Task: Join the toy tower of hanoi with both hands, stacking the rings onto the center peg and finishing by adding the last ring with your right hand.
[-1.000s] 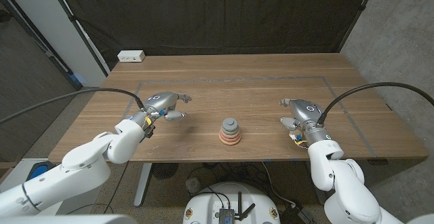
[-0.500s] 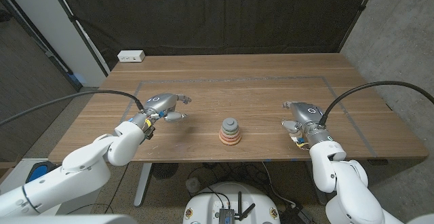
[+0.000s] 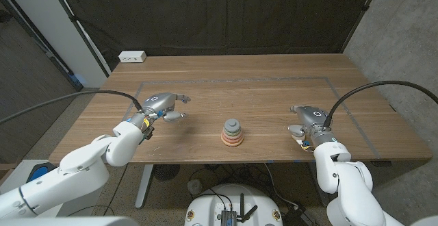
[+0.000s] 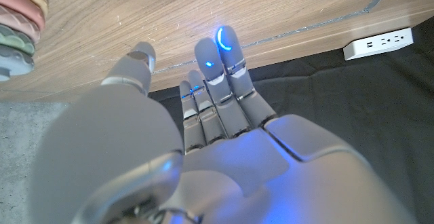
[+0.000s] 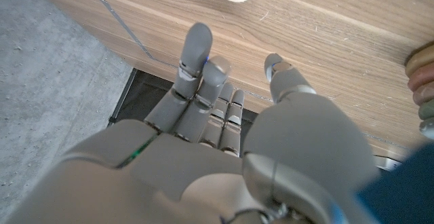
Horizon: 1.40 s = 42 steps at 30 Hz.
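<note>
Head view: your stacked ring tower [image 3: 232, 133] stood on the wooden tabletop [image 3: 260, 96] near its front edge, about midway between the two arms. The rings sat one on another on the peg, reddish and pink at the base, greenish and grey higher up, with a small grey cap on top. No loose ring lay on the tabletop.

Your left robot hand [image 3: 164, 105] was well to the left of the tower and apart from it. Its fingers were spread and reached toward the middle of the tabletop, and it held nothing. In the left wrist view the fingers [image 4: 217, 81] of that robot hand stretched out straight over the wood, and the edge of the ring tower [image 4: 20, 27] showed at the corner of the picture.

Your right robot hand [image 3: 306, 120] was well to the right of the tower, also apart from it. Its fingers were extended and empty. The right wrist view showed those fingers [image 5: 196, 68] held side by side and the thumb set off from them, above the wood, with the rim of the tower [image 5: 422, 91] at the picture's edge.

A white power strip [image 3: 133, 57] lay at the far left corner of the tabletop, in front of a black curtain [image 3: 219, 14]. A thin taped outline [image 3: 328, 80] marked a rectangle on the wood.
</note>
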Each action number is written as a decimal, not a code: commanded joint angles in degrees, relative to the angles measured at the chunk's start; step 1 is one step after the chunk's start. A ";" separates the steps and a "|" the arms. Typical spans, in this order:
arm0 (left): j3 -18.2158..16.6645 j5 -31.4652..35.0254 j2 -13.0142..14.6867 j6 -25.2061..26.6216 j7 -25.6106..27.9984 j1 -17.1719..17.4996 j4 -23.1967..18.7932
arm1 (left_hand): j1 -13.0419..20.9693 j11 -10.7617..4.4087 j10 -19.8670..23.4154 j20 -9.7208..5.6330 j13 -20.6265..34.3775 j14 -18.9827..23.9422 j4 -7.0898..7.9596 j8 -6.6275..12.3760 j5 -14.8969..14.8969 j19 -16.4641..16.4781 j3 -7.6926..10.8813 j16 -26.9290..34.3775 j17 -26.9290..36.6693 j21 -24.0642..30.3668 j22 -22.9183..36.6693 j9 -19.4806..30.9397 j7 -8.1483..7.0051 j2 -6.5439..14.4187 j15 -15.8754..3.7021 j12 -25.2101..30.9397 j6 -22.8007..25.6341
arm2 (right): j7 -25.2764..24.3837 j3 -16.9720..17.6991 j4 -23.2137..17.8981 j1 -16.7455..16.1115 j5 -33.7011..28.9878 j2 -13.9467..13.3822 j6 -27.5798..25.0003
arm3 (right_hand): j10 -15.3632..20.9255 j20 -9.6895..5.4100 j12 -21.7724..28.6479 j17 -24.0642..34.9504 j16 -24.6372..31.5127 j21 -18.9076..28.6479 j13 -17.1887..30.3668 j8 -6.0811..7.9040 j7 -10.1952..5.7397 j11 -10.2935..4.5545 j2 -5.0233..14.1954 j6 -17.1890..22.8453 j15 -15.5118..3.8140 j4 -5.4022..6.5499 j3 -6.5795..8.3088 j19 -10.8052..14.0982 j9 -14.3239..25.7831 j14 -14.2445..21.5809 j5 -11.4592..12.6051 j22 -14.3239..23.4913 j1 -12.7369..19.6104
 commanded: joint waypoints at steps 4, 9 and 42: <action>-0.50 -0.42 0.35 -0.72 -0.85 -0.88 0.48 | 0.25 -0.11 0.52 -7.70 0.29 0.58 0.15 -0.06 0.38 0.32 0.56 0.01 0.29 0.38 0.09 0.21 0.22 0.60 -4.88 -0.15 0.55 | 6.03 0.40 3.07 0.02 -5.11 3.80 -0.39 | 0.46 -4.18 0.50 -0.21 -0.53 -0.12 -0.06 0.04 0.01 -0.18 -0.03 -0.24 -1.87 -0.02 0.00 -0.46 0.09 -0.42 -0.09 -0.02 0.00; -0.17 -0.52 0.30 -0.90 -1.19 -1.57 0.72 | 0.25 -0.17 0.59 -7.64 0.36 0.56 0.15 -0.08 0.42 0.28 0.62 -0.02 0.30 0.39 0.10 0.23 0.22 0.62 -4.88 -0.14 0.63 | 8.08 0.70 4.23 0.20 -7.01 5.18 -0.04 | 0.26 -4.16 0.52 -0.45 -0.83 -0.16 -0.22 -0.23 0.14 -0.33 -0.10 -0.88 -1.88 0.08 -0.26 -0.67 0.04 -0.49 -0.28 0.00 -0.15; 1.99 -1.28 0.47 -2.17 -1.81 -4.77 1.64 | 0.46 -0.46 1.32 -7.79 0.66 0.58 -0.01 -0.16 0.68 0.34 0.98 -0.08 0.40 0.48 0.11 0.40 0.19 0.65 -4.89 -0.13 1.37 | 13.40 3.04 10.00 0.48 -11.98 11.99 2.23 | -0.87 -4.12 0.51 -0.51 -1.68 -0.30 -0.82 -0.54 0.67 0.60 -0.51 -2.06 -1.87 0.31 -1.07 -1.43 -0.01 -0.81 -0.97 0.06 -0.88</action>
